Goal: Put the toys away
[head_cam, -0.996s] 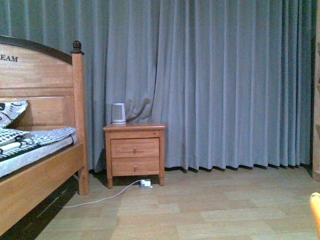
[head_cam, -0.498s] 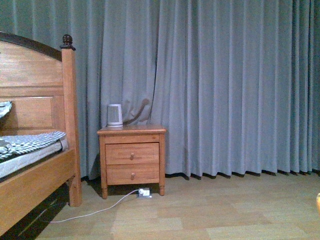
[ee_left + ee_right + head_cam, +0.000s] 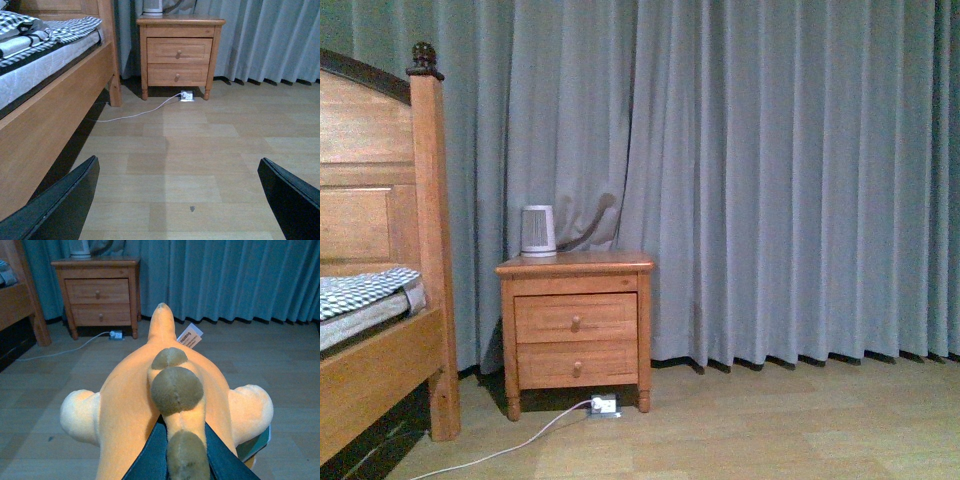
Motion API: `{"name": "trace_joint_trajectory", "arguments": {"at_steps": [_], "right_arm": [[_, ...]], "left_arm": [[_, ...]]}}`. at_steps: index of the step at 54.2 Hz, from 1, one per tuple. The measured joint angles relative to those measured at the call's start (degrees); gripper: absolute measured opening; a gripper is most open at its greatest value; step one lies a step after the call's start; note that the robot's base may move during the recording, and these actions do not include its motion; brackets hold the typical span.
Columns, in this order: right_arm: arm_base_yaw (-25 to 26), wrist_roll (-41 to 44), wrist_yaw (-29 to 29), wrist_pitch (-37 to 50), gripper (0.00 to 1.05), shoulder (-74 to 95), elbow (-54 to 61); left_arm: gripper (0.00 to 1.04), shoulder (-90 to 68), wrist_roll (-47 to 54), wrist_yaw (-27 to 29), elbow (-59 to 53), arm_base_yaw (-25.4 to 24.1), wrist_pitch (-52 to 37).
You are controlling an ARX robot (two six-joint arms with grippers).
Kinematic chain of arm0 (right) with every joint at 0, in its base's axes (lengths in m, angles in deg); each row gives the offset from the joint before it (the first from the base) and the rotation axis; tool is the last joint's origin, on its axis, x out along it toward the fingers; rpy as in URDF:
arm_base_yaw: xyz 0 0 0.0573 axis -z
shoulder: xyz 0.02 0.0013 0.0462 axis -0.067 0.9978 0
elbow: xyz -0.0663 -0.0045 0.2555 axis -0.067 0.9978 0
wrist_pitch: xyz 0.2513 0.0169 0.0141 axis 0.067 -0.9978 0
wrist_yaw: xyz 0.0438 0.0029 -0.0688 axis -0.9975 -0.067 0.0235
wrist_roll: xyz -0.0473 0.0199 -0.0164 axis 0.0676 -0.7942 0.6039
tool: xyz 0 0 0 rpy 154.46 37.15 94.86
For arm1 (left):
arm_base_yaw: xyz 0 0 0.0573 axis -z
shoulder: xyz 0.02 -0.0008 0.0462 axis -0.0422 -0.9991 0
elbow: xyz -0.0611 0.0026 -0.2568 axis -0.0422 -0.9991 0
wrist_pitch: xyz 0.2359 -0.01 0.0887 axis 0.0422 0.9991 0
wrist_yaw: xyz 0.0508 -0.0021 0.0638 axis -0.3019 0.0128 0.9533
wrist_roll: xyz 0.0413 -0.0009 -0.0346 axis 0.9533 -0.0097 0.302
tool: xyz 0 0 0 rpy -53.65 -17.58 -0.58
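Right gripper jaws clamped on toy, held above floor. Left gripper jaws wide open, empty. Risk: soft toy could slip from the narrow pinch and drop.

A wooden nightstand bearing a white appliance stands beside the bed, before grey curtains.

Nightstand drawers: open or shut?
Shut. Both drawers sit flush in the nightstand front, with no gap showing in the front or wrist views.
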Motion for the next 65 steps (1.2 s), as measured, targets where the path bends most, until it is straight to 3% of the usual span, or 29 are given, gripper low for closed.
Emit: {"name": "trace_joint_trajectory", "arguments": {"at_steps": [65], "right_arm": [[0.0,0.0,0.0,0.0,0.06,0.0,0.0]], "left_arm": [[0.99,0.0,0.0,0.0,0.0,0.0,0.0]]}}
